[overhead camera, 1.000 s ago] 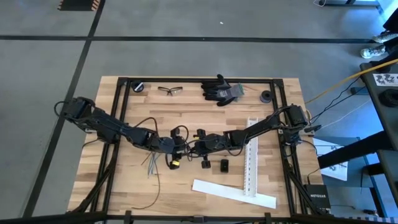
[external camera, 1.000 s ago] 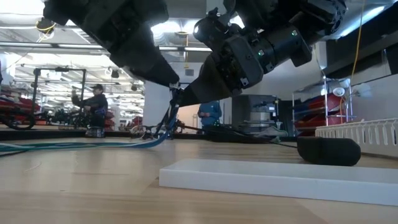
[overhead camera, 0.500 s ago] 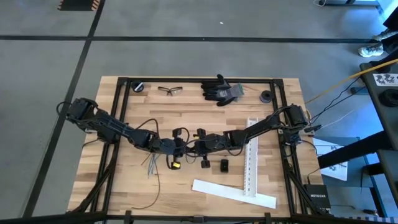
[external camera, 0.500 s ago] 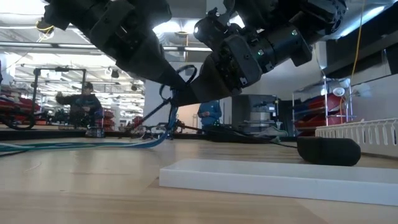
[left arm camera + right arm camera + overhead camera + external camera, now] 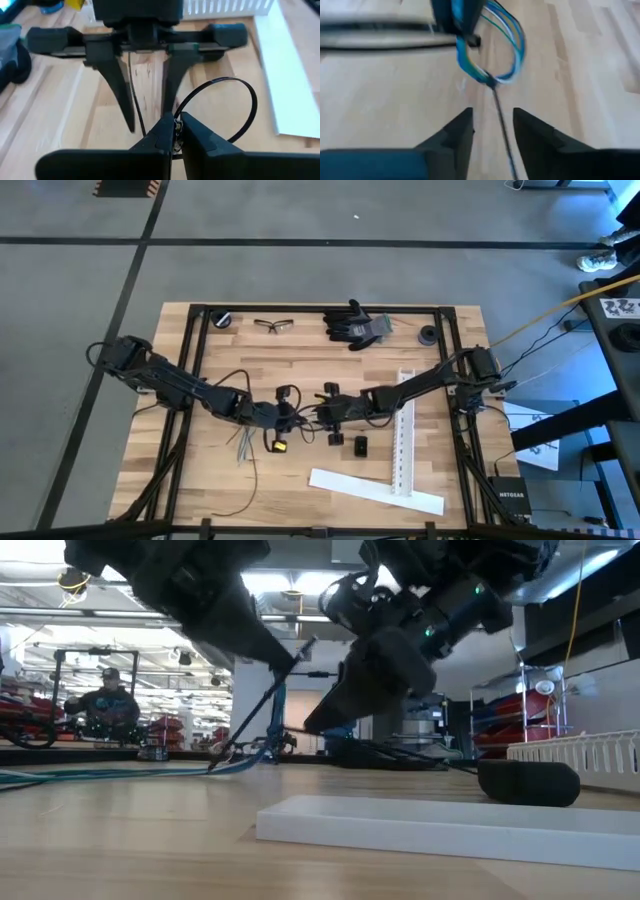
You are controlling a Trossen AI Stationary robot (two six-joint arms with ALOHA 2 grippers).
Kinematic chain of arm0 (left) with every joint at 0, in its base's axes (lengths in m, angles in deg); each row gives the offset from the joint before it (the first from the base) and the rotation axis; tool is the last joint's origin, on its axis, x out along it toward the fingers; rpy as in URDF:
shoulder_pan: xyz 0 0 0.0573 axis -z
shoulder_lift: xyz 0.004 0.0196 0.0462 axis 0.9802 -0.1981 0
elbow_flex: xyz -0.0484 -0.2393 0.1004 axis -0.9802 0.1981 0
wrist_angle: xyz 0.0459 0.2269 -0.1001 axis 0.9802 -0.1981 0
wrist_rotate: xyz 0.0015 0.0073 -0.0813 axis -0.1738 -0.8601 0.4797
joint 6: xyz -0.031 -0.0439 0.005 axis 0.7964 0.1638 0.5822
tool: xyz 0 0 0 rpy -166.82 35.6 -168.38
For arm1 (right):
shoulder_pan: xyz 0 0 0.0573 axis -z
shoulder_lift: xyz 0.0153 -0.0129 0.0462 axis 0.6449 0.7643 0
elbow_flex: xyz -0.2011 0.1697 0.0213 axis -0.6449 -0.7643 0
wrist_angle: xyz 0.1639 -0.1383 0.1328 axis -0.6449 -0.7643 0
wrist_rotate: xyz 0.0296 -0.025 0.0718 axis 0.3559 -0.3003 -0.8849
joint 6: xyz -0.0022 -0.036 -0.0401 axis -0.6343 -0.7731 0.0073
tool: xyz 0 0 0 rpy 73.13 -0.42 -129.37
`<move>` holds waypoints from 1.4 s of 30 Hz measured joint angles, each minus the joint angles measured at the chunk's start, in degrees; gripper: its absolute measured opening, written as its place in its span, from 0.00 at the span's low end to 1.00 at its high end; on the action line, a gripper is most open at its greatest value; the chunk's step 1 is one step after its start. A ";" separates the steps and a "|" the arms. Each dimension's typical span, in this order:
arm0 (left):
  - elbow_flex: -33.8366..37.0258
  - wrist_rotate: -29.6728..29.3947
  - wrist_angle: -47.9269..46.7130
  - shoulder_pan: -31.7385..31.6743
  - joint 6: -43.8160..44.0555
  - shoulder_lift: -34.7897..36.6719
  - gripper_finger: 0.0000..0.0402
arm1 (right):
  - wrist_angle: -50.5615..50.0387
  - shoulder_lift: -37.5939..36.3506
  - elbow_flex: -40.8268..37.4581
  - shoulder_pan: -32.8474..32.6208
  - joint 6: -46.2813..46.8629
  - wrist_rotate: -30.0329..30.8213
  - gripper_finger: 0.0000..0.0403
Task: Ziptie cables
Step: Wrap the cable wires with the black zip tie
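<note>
**Left wrist view: ziptie looped and pinched, cinching not finished**

Left wrist view shows a black ziptie (image 5: 235, 107) already bent into an open loop, its ends pinched between the closed fingers of the left pincer (image 5: 176, 131). The loop looks wide and slack, so I judge the tie threaded but not pulled tight. In the right wrist view, the cables (image 5: 502, 47) hang as a blue-green bundle with the thin black strip running down from them between the fingers of the right pincer (image 5: 493, 131), which stand apart and touch nothing I can make out. From above, both pincers meet near the table (image 5: 300, 360) centre, the right one at three o'clock of the left. More loose wires (image 5: 240, 442) lie at seven o'clock of the left pincer. Remaining, by my reading: tightening this loop and binding the rest.
</note>
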 joint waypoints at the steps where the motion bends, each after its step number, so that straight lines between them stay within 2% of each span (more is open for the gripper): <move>1: 0.00 -0.02 -0.17 0.00 -0.15 0.52 0.01 | -2.04 -1.04 0.23 0.00 -0.74 -0.13 0.33; 7: -0.02 -0.09 -1.92 -0.72 0.29 1.58 0.00 | -11.54 -6.95 2.34 0.00 1.73 -5.28 0.37; 13: -0.02 -0.18 -2.68 -1.75 2.33 1.58 0.00 | -10.85 -8.60 2.76 -0.07 21.21 -13.98 0.37; 17: -0.02 -0.28 -2.56 -1.79 2.49 1.58 0.00 | -11.45 -8.54 2.71 -0.09 30.26 -14.23 0.37; 28: -0.02 -0.26 -2.86 -1.79 2.82 1.58 0.01 | -6.17 -7.49 2.62 -0.98 36.52 -16.96 0.37; 35: -0.02 -0.24 -2.73 -1.92 2.32 1.58 0.01 | -4.07 -6.94 2.72 -1.68 38.02 -10.50 0.37; 39: -0.02 -0.24 -2.73 -2.01 2.31 1.55 0.01 | -3.59 -6.41 2.69 -1.62 35.50 -9.34 0.30; 42: -0.02 -0.24 -2.74 -1.86 1.93 1.55 0.01 | -3.80 -6.22 2.69 -1.63 33.25 -8.95 0.16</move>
